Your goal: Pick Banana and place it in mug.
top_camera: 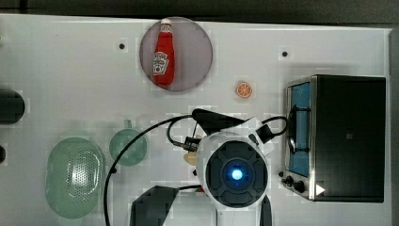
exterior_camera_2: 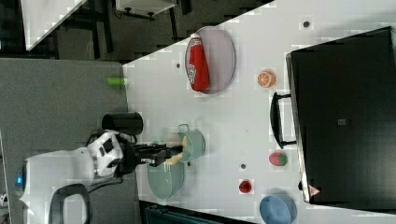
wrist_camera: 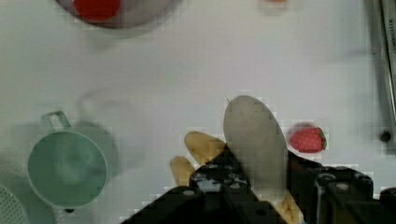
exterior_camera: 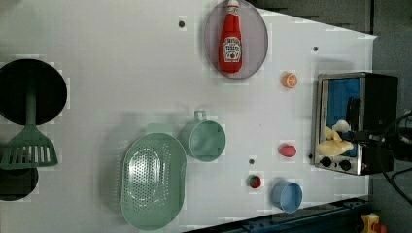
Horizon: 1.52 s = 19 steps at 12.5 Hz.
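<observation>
My claw (wrist_camera: 254,186): low centre of the wrist picture — clamped on the banana (wrist_camera: 252,140).
Mug (wrist_camera: 67,169): lower left — empty.

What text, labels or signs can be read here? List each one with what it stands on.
Ketchup bottle: a white label and neck band with lettering, too blurred to read.
Toaster oven: a red-and-white triangular warning sign at one corner, seen as a white triangle in the top view; no words legible.
Toaster oven top: a small mark, too small to read.
Nothing else carries readable text.
</observation>
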Motion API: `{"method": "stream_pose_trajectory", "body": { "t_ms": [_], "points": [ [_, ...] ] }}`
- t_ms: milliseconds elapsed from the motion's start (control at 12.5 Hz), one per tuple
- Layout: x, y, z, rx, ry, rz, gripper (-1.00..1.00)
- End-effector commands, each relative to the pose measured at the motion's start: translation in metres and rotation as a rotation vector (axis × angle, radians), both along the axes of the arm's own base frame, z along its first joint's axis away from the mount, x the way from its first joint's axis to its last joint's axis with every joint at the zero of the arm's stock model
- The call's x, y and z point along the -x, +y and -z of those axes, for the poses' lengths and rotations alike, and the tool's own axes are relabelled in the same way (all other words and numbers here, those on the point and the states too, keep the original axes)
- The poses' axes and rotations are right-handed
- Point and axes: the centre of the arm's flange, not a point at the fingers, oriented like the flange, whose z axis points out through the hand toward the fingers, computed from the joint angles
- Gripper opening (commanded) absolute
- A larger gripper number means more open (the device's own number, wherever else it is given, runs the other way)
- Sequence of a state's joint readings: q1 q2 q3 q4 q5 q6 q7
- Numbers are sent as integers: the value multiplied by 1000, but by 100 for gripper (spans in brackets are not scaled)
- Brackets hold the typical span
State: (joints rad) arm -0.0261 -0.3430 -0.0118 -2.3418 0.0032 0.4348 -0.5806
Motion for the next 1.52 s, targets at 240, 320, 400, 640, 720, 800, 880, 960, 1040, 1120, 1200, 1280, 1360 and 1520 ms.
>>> {"method": "stream_pose_trajectory", "body": {
  "t_ms": [240, 320, 400, 640, 720, 800, 880, 960, 1040, 1120, 1200, 1280, 1360, 1520],
  "points": [
    [-1, 107, -14, 58, 1, 64, -46],
    [4, 130, -12, 51, 2, 100, -45],
    [9, 153, -9, 36, 9, 138, -46],
    [24, 211, 11, 18, 57, 218, -45],
    [27, 228, 21, 22, 66, 249, -45],
    [29, 240, 33, 29, 78, 281, -46],
    [29, 250, 45, 30, 87, 305, -45],
    [27, 257, 59, 24, 92, 313, -45],
    [24, 263, 75, 10, 92, 306, -46],
    [21, 266, 92, -8, 88, 302, -46],
    [18, 267, 109, -25, 83, 303, -45],
    [17, 267, 125, -40, 79, 305, -46],
    [16, 266, 139, -49, 79, 309, -45],
    [15, 260, 159, -54, 95, 324, -18]
  ]
}}
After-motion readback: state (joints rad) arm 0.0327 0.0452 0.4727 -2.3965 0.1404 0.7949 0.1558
